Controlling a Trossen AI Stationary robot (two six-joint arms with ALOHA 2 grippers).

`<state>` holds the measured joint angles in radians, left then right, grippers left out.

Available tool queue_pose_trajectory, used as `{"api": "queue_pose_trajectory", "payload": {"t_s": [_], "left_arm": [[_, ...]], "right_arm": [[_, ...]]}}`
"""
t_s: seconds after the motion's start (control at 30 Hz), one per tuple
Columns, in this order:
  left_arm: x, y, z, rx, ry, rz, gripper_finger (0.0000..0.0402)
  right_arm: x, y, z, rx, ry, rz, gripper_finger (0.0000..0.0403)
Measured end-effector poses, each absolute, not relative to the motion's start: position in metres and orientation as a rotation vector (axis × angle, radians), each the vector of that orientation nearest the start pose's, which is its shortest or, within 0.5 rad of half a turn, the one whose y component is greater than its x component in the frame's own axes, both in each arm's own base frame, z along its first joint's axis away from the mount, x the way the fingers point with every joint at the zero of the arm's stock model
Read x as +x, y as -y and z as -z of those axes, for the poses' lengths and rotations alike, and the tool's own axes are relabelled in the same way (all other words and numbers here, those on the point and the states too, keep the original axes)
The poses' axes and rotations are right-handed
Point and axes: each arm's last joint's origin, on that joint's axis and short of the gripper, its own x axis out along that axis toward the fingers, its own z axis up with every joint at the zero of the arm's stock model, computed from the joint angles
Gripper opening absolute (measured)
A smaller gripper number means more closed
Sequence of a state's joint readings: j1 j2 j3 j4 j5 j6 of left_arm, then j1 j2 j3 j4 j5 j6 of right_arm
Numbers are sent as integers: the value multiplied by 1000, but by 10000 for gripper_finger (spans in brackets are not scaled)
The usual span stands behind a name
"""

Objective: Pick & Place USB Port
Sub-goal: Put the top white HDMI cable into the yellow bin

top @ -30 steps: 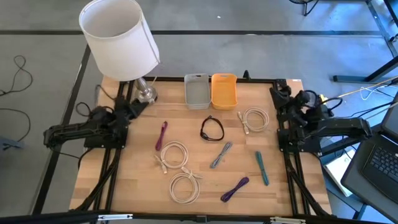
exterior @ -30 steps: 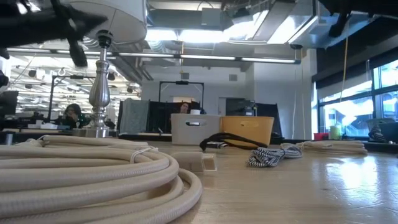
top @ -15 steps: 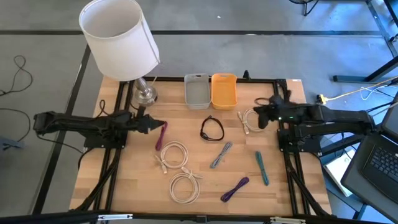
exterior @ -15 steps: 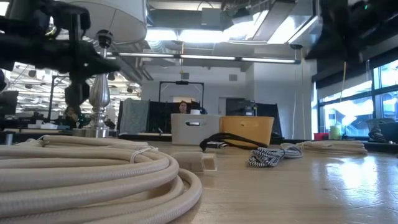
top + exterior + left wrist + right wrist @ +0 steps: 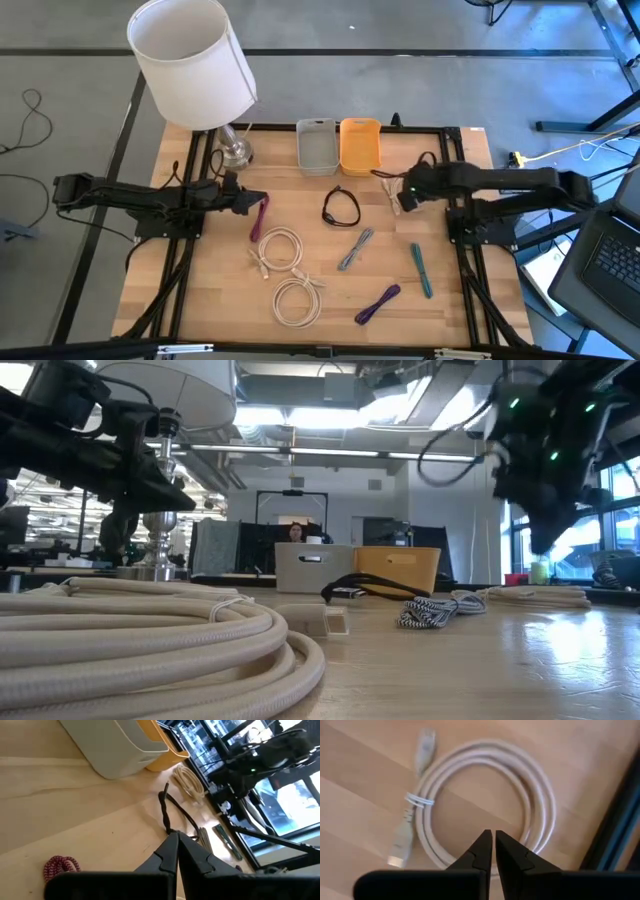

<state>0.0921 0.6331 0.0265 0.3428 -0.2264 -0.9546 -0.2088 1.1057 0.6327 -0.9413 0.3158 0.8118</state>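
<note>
Several USB cables lie flat on the wooden table: a white coil (image 5: 535, 795) at the far right, a maroon one (image 5: 260, 218), a black loop (image 5: 341, 207), a grey braided one (image 5: 355, 249), a teal one (image 5: 421, 270), a purple one (image 5: 377, 303) and two more white coils (image 5: 279, 248). My right gripper (image 5: 402, 198) points down over the far-right white coil, shut (image 5: 493, 842), clear of it. My left gripper (image 5: 250, 203) is shut (image 5: 177, 842), nearly level, just left of the maroon cable's far end (image 5: 61, 867).
A grey bin (image 5: 317, 145) and an orange bin (image 5: 360, 143) stand side by side at the far edge. A lamp with a white shade (image 5: 190, 60) stands at the far left corner. Bare wood shows along the near edge.
Both arms have swung out from the table's sides toward its middle and come down. My left gripper reached toward the maroon cable, then kept still. My right gripper moved left and tipped from level to pointing down over the far-right white coil. No cable has moved.
</note>
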Motion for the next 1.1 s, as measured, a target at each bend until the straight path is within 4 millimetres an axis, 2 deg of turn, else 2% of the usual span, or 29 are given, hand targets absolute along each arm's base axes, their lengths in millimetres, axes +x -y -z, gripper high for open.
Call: {"api": "queue_pose_trajectory", "payload": {"t_s": [0.1,0.27,0.4,0.5,0.73,1.1], "left_arm": [[134,-19,-145,-925,-93,-406,4],[134,-19,-145,-898,-100,-401,4],[134,-19,-145,-864,-94,-423,4],[134,-19,-145,-861,-92,-427,4],[134,-19,-145,-867,-91,-426,4],[134,-20,-145,-862,-92,-428,4]], "right_arm": [[163,52,-177,569,-1243,934,59],[166,66,-166,589,-1311,914,152],[167,80,-162,570,-1307,902,217],[167,89,-161,580,-1291,920,245],[159,102,-161,471,-1314,988,242],[151,116,-157,541,-1328,1042,203]]}}
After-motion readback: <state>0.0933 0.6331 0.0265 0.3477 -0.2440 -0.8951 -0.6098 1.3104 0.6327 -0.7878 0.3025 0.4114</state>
